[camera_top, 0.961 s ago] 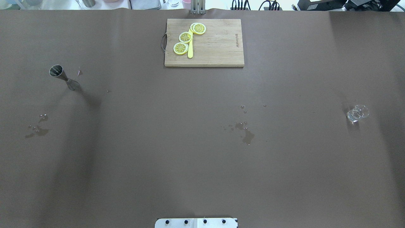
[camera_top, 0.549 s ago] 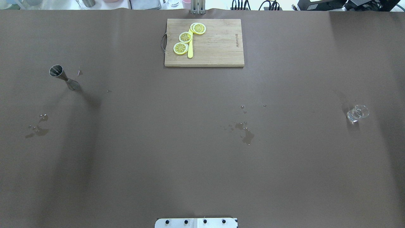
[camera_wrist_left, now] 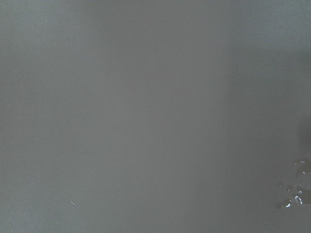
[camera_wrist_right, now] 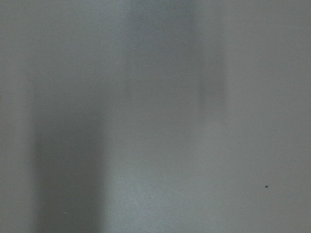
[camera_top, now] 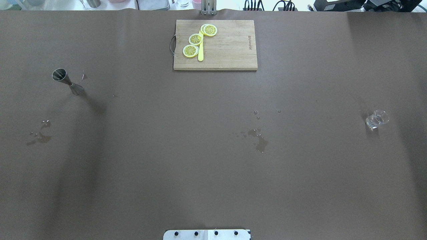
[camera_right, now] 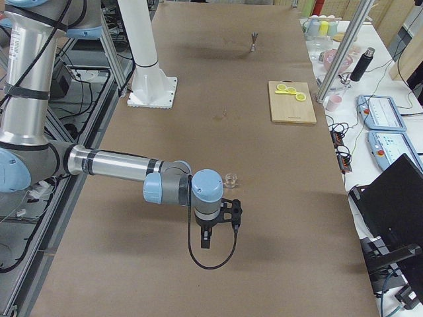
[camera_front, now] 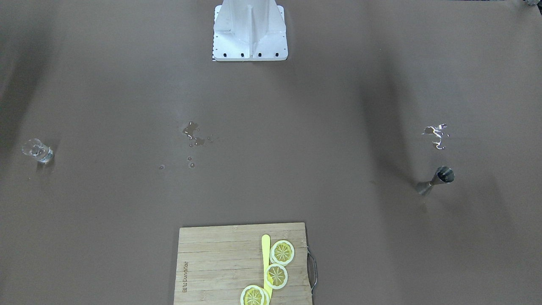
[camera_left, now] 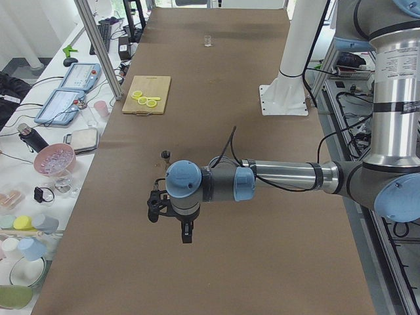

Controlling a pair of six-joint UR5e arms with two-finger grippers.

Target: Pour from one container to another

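Steel double-cone jigger [camera_top: 66, 82] stands upright, open mouth up, on the brown-covered desk [camera_top: 213, 180], far over on the robot's left side. A small clear glass [camera_top: 377, 119] stands well apart from it, at the far right side. Neither is held. Whether either holds liquid I cannot tell, though wet patches [camera_top: 258, 140] near the middle and more near the jigger suggest the surface may be slick.

At the desk's far edge lies a wooden cutting board [camera_top: 230, 50] with yellow lemon slices [camera_top: 195, 39] and a yellow plastic knife [camera_top: 200, 53], well clear of both vessels.

The left tool [camera_left: 186, 233] hangs over bare desk short of the jigger, and the right tool [camera_right: 205, 238] hangs well to the right of the glass. Both show only from the side, so I cannot tell whether their fingers are spread or closed, and both wrist cameras see only bare desk.

My judgement is that the jigger is light, rigid and smooth, top-heavy on a small foot, so a nudge could tip it. The narrow waist between the cones looks the safest place to clamp. The glass is stiff, slippery and breakable, and is best taken across its side wall, low down, with moderate force
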